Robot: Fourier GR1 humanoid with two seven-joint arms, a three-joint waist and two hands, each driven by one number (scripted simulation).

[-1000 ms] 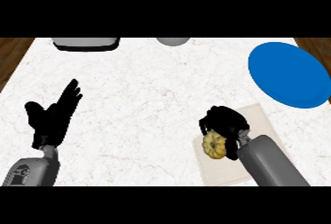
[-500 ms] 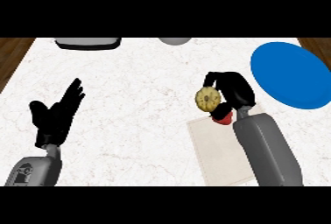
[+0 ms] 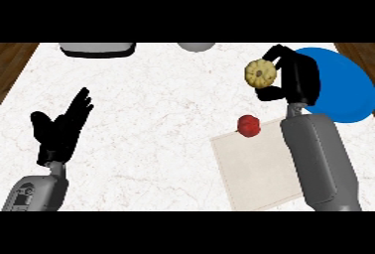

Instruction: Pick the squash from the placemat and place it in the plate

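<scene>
Carrying squash (image 3: 260, 73), upper right: right hand (image 3: 293, 74) curled round it beside blue plate (image 3: 344, 94). Move fully over plate before releasing. Left hand (image 3: 62, 130) open, resting lower left.

Both arms have smooth, rounded grey forearm casings ending in matte black hands, the left hand (image 3: 60, 130) and the right hand (image 3: 299, 79), while the left forearm (image 3: 33, 192) carries a small dark circular marking.

I note a red object (image 3: 250, 125) at the beige cloth's far edge; grey tray (image 3: 97, 49) and grey bowl (image 3: 195, 46) along the white marbled counter's (image 3: 161, 114) far edge.
</scene>
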